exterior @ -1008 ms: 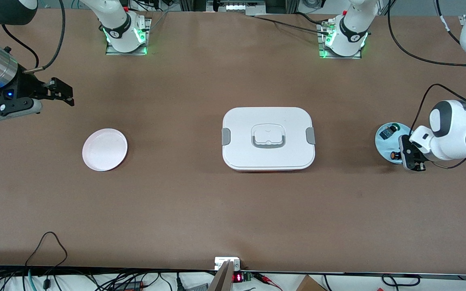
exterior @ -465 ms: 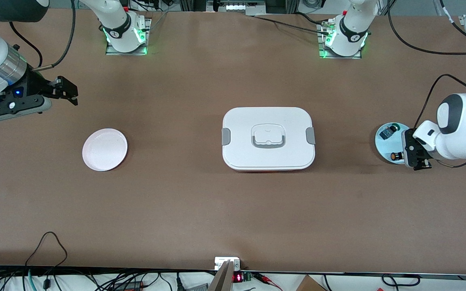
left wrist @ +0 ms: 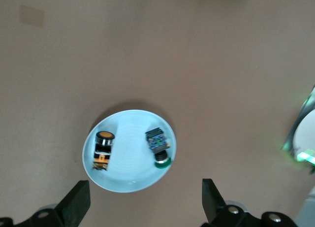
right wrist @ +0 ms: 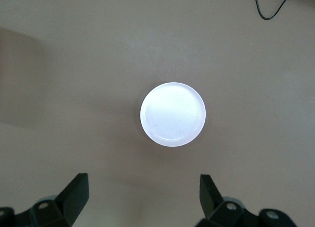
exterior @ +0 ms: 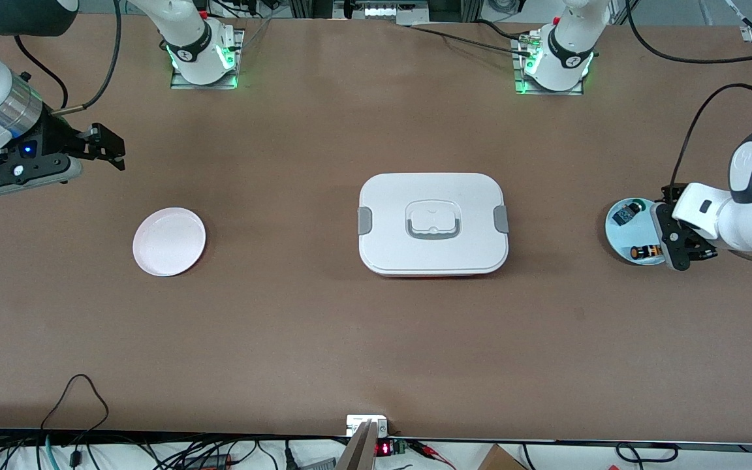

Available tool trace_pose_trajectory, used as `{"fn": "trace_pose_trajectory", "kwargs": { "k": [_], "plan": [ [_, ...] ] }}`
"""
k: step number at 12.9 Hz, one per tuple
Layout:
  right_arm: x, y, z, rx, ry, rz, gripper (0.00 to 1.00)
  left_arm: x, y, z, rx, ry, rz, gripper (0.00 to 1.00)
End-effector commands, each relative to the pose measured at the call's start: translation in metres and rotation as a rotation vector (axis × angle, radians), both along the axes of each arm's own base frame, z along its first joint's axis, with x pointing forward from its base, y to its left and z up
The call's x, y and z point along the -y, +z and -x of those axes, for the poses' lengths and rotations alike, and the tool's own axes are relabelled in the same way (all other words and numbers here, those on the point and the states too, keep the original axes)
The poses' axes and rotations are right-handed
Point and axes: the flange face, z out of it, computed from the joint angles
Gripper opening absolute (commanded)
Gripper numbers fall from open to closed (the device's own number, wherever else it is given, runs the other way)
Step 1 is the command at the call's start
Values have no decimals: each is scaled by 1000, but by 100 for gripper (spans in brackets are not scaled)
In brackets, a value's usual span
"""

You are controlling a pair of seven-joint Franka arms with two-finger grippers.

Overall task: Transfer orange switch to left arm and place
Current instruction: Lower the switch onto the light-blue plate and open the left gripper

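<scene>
Right gripper point(exterior: 105, 145) spread empty, waiting above the table near the pink plate point(exterior: 169, 241), with the box point(exterior: 433, 223) mid-table. At the left arm's end, orange switch point(exterior: 645, 250) lying on its side in the blue plate point(exterior: 619, 236), beside the green-capped part point(exterior: 626, 213). Left gripper point(exterior: 675, 236) spread empty over that plate's edge, far higher, long axis pointing toward it.

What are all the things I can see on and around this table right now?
Table: one, brown, under everything.
Box: one, white with grey clips, mid-table.
Empty plate: one, white, toward the right arm's end.
Plate with parts: one, pale blue, toward the left arm's end.
Orange switch: one, black with orange cap, lying on the blue plate.
Green-capped part: one, black and blue, on the same plate, apart from the switch.
Left gripper: one, black, open, over the blue plate's edge.
Right gripper: one, black, open, over bare table near the empty plate.
</scene>
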Motion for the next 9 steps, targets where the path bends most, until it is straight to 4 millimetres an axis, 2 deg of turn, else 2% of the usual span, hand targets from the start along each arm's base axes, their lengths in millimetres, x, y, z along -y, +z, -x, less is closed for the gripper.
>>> {"fn": "trace_pose_trajectory", "kwargs": {
  "k": [1,3,6,7,8,9],
  "plan": [
    [8,-3,-7,-12,-19,9,100,25,44,-1,0,189,-78,100],
    [12,-4,-8,-12,-25,9,100,54,72,-1,38,314,-121,100],
    [10,-2,-8,-5,-22,7,100,66,103,2,86,487,-164,100],
    [10,2,-9,2,-24,4,100,79,114,4,115,508,-186,100],
    [10,3,-10,6,-24,4,100,105,119,8,128,507,-201,100],
    [10,3,-10,6,-25,4,100,112,126,10,139,539,-219,100]
  ]
}}
